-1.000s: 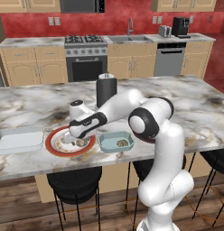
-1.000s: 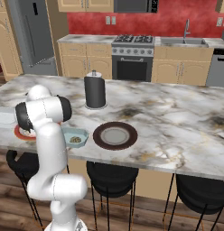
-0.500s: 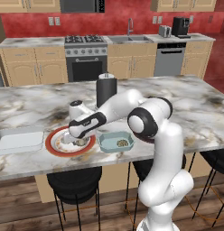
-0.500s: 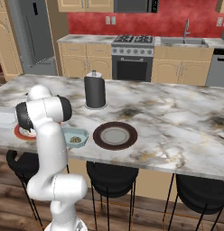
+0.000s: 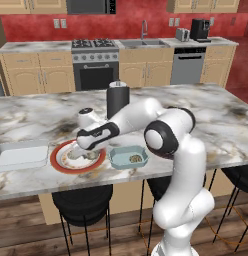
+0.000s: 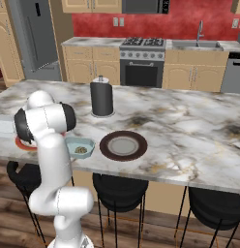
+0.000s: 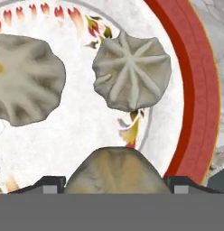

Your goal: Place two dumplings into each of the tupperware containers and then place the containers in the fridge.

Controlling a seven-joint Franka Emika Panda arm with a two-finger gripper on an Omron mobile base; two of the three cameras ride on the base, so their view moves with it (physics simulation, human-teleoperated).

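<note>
Landmark: red-rimmed plate (image 5: 61, 164), on the marble counter (image 5: 216, 120) near its front edge.
Gripper: gripper (image 7: 114, 182) low over the red-rimmed plate, pointing down at it; the arm (image 5: 141, 112) reaches to it from the right.
Fingers: the two dark fingertips (image 7: 49, 182) stand wide apart, one on each side of a dumpling; they press against its sides.
Dumpling between the fingers: tan dumpling (image 7: 114, 171), held just above the red-rimmed plate.
Other dumplings on the plate: one pleated grey dumpling (image 7: 132, 70) further in from the rim, a second one (image 7: 25, 79) beside it, apart from it.
Blue container: small light blue box (image 5: 127, 156) just right of the red-rimmed plate, something small and mottled lying in it (image 5: 136, 158).
White container: flat translucent box (image 5: 21, 154) just left of the red-rimmed plate.
Brown plate: dark round plate (image 6: 123, 145) right of the blue container.
Black canister: upright canister (image 5: 118, 99) behind the red-rimmed plate.
Fridge: grey fridge (image 6: 32, 38) far beyond the counter, against the back wall.
</note>
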